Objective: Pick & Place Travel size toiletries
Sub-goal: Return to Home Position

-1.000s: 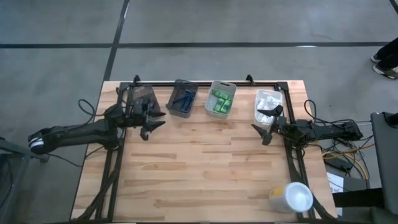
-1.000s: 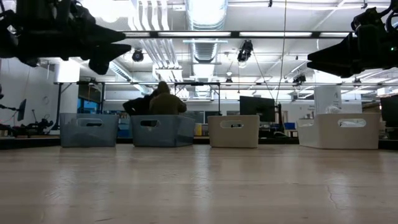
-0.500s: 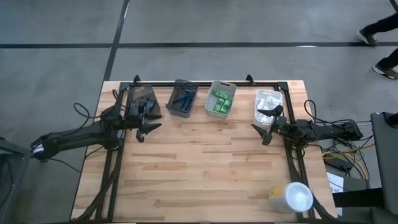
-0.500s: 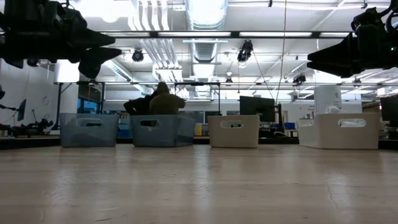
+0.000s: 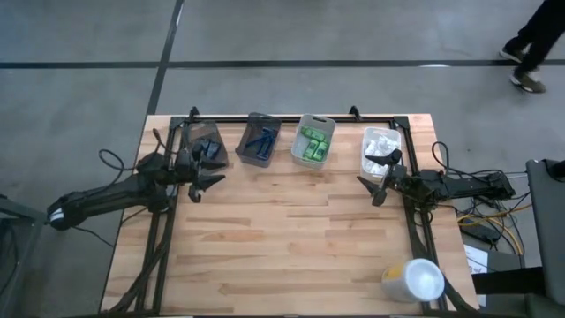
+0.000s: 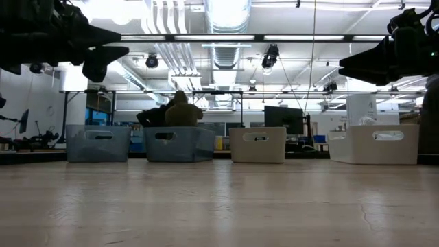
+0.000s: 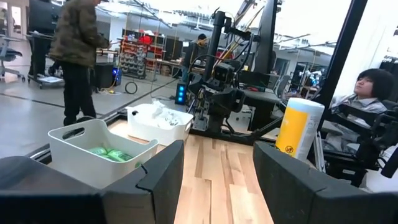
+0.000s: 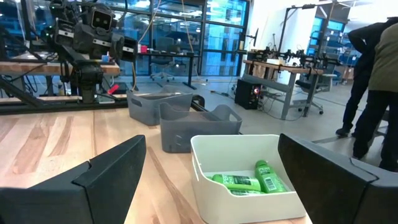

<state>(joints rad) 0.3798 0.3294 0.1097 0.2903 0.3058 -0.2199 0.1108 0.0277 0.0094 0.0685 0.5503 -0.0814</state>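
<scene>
While hovering just near of the leftmost dark grey plastic bin (image 5: 212,131), left gripper (image 5: 205,185): jaws part open, nothing between them.
Right gripper (image 5: 371,180): raised at the near edge of the rightmost white plastic bin (image 5: 382,130), jaws released and empty.
Light wooden plank worktop (image 5: 291,247): four bins in a row along the far edge.
Leftmost bin: small dark blue pieces (image 5: 208,150) inside.
Second dark grey plastic bin (image 5: 265,117): dark blue thin-handled razors (image 5: 258,141) inside.
Third pale grey plastic bin (image 5: 320,118): bright green little bottles (image 5: 311,146) lying inside.
Rightmost bin: white crinkly wrapped packets (image 5: 380,147) heaped inside.
Large white cylindrical container with a yellow label (image 5: 413,281): near right corner of the worktop, well apart from the bins, upright in the left wrist view.
Person in dark trousers (image 5: 532,40): on the grey floor beyond the far right corner.
Person in an olive jacket (image 6: 180,110): in the room behind the two dark bins, in the low view.
</scene>
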